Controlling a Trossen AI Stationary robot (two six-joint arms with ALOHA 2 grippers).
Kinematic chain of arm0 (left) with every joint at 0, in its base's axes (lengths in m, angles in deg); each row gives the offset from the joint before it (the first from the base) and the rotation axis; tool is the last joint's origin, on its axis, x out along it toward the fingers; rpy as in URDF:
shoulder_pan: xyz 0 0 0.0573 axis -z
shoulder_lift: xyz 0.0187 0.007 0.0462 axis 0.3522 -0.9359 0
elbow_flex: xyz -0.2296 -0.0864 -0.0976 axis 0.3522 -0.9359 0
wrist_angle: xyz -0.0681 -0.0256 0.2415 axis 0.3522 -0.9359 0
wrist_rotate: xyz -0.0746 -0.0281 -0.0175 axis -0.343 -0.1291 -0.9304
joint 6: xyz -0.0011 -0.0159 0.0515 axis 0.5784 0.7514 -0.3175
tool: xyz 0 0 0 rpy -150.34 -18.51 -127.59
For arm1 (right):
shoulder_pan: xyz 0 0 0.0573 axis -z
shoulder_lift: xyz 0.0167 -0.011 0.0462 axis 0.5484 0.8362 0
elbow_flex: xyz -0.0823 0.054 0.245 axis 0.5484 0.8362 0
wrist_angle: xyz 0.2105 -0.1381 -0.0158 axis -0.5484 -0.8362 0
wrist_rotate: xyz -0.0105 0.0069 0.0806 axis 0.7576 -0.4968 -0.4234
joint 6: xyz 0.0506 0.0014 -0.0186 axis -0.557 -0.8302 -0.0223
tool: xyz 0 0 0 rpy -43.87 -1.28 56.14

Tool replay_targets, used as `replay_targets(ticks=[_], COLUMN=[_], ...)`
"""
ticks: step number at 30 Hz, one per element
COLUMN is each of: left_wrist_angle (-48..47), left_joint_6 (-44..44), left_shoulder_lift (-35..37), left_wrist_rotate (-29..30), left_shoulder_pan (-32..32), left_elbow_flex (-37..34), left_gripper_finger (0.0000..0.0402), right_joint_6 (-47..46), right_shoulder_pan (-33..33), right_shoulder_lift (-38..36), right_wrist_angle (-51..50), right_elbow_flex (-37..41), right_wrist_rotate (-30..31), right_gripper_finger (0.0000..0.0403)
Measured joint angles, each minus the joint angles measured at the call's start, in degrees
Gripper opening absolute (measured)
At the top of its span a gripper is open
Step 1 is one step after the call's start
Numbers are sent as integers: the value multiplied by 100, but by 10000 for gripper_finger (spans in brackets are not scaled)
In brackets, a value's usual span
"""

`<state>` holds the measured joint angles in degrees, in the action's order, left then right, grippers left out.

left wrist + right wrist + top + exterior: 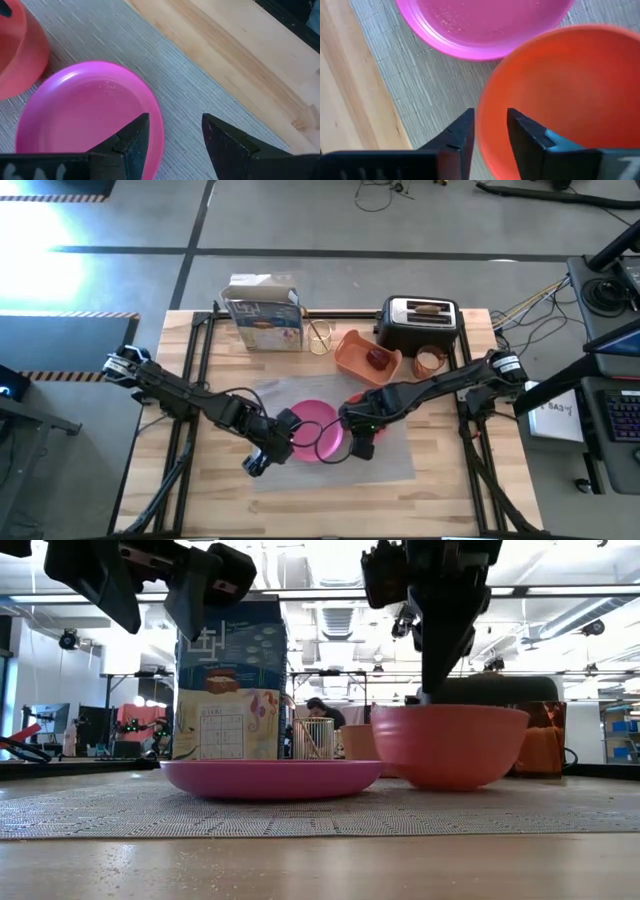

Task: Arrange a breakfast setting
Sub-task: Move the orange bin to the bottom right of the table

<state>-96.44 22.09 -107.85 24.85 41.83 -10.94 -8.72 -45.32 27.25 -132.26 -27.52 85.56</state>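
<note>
The grey placemat point(395, 442) lies mid-table with the pink plate point(312, 420) on it. The orange bowl point(450, 745) stands on the mat right beside the plate. My right gripper point(358, 434) is at the bowl's rim and is opening. My left gripper point(285, 442) is open and empty, raised above the plate's near-left edge point(155, 125). The small orange cup point(430, 361) stands on the table in front of the toaster. A brown toast slice point(428, 308) sticks out of a toaster slot. A dark red thing point(378, 359), perhaps the apple, lies in the orange tray. My right gripper is at the bowl's rim point(487, 107) on the side toward the table's near edge, one finger point(527, 132) inside the bowl and one finger point(457, 135) outside. The fingers come from above, pointing down. The bowl stands upright with its base on the placemat.
The black-and-silver toaster point(420, 330) and the orange tray point(360, 352) stand at the back right, and a cereal box point(263, 312) stands at the back left. A clear holder point(312, 738) stands between the box and the tray. Bare wood runs along the near edge.
</note>
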Motion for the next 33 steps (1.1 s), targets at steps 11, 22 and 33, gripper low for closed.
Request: replay_targets(ticks=[11,22,33], left_wrist_angle=[7,-683,-1175], left_joint_6=[125,64,16], left_shoulder_lift=[0,401,758], left_wrist_rotate=[-2,-339,-13], left_shoulder_pan=[-2,-11,-11], left_elbow_flex=[-2,-7,-7], left_gripper_finger=[166,166,166], right_joint_6=[347,644,723], right_shoulder_pan=[599,2113,2261], right_shoulder_lift=[0,0,299], right_wrist_angle=[-1519,-1476,-1257], right_elbow_flex=[-680,-569,-539], right_wrist_rotate=[1525,1037,898], right_gripper_finger=[113,109,107])
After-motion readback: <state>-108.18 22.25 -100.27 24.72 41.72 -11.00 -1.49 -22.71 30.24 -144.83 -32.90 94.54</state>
